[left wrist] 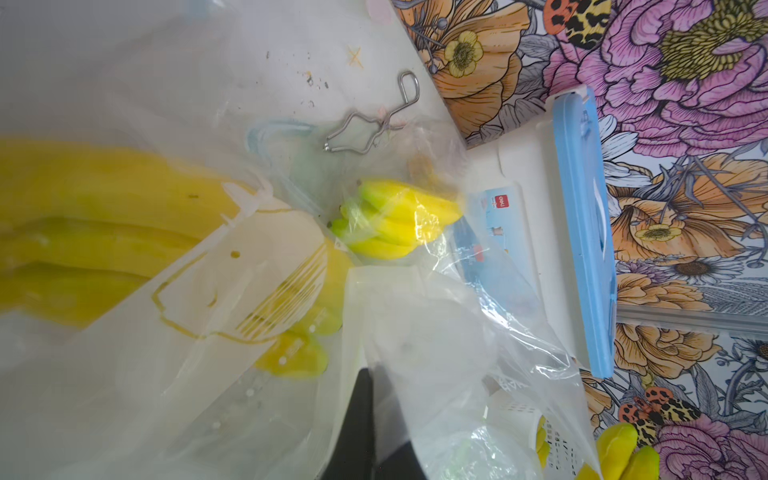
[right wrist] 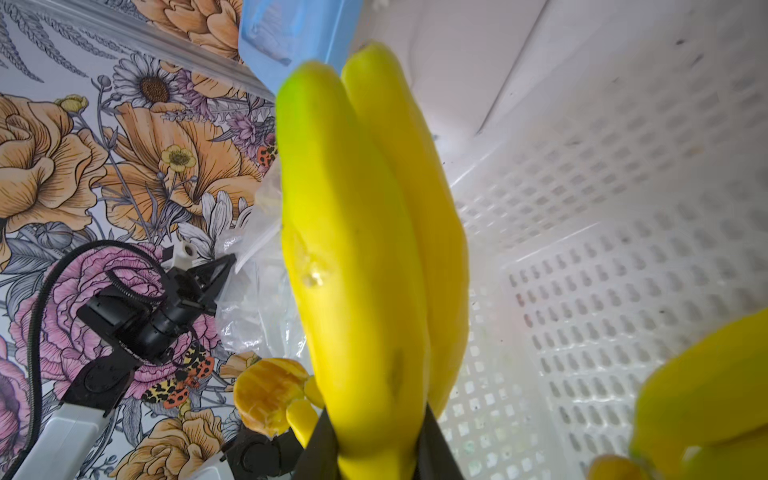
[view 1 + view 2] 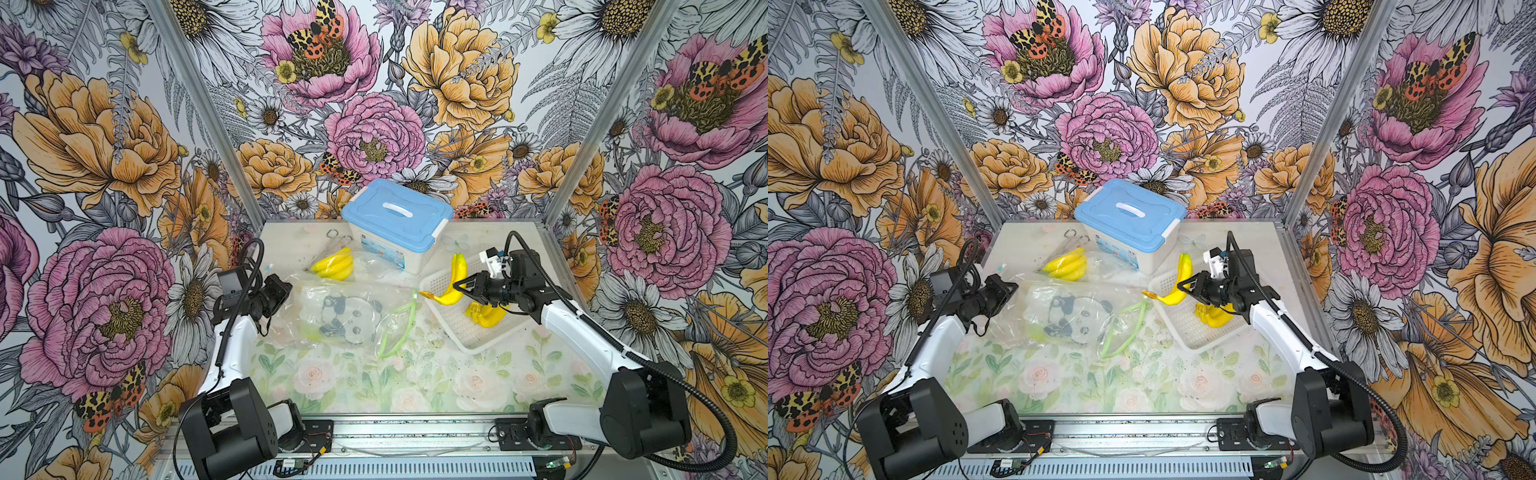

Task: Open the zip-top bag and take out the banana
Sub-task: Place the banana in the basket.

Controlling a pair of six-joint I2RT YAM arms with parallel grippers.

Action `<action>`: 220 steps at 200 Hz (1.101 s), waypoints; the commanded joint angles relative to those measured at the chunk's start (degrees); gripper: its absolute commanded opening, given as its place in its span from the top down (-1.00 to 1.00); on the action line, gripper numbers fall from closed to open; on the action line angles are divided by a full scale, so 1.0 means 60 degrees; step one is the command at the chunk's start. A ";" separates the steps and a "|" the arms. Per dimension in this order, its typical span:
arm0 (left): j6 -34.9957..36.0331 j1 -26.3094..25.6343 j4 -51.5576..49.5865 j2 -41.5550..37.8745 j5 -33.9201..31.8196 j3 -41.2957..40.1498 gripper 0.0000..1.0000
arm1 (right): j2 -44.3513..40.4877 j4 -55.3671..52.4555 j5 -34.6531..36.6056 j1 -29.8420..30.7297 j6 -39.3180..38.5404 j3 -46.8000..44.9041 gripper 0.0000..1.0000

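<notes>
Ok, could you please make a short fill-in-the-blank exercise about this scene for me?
1. The right gripper is shut on a bunch of ___.
2. The white ___ holds another banana bunch.
3. The left gripper pinches the clear bag printed with a ___.
4. The storage box has a ___ lid.
Missing words: bananas, basket, panda, blue.

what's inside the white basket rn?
One yellow banana bunch lies on the floor of the white basket. The right gripper holds a second banana bunch above the basket, not resting in it. The gripper hides part of the floor; anything there is unseen.
</notes>
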 commanded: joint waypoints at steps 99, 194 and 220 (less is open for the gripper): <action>-0.0118 -0.0102 -0.0144 -0.0509 0.0493 -0.0406 1.00 | -0.0348 -0.0500 0.0652 -0.0981 -0.0531 0.0710 -0.20; -0.0125 -0.0206 -0.0167 -0.0685 0.0497 -0.0602 1.00 | 0.0973 -0.0399 0.1667 0.5311 0.0867 0.0848 -0.69; -0.0080 -0.0206 -0.0209 -0.0761 0.0490 -0.0768 1.00 | 0.1990 0.0011 0.1499 0.6254 0.0861 0.1135 -0.77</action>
